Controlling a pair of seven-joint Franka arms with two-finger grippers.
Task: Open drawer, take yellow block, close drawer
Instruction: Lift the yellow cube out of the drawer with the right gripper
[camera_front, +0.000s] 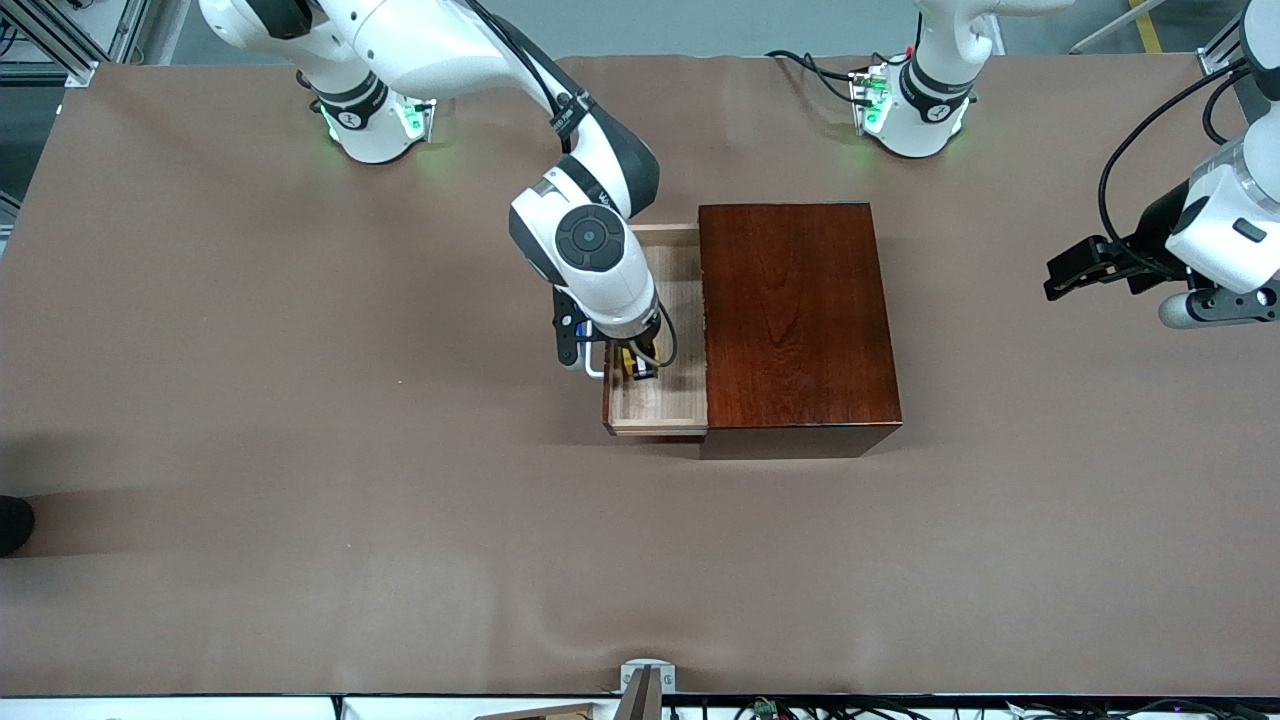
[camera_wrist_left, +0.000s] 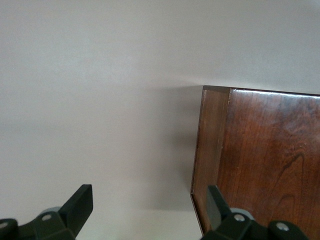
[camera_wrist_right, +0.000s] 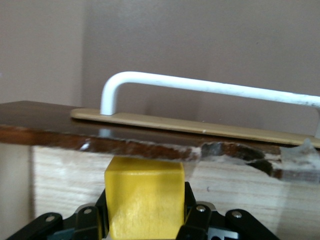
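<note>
Gripping the yellow block (camera_wrist_right: 144, 202) between its fingers (camera_wrist_right: 192, 215), the right tool (camera_front: 634, 364) is down inside the open drawer (camera_front: 660, 405), just beside the drawer's dark front with the white loop handle (camera_wrist_right: 210, 87). In the right wrist view the cube sits squarely between the black pads, its faces flush with them, and the pale wood of the drawer's inside shows around it. The drawer is pulled out of the dark reddish-brown wooden box (camera_front: 795, 315) toward the right arm's end of the table (camera_front: 300, 450); the box stands about midway along the table.

Judging by this, the opening step is done and the taking step is in hand: the block is clenched but not yet lifted out. The next move calls for a straight rise, keeping the cube clear of the chipped top edge of the drawer front and of the handle, which lie very near it. After that the drawer remains to be pushed shut.

The left tool (camera_wrist_left: 150, 212) waits with its fingers spread and nothing between them, up over the table at the left arm's end, the box's corner in its view.
</note>
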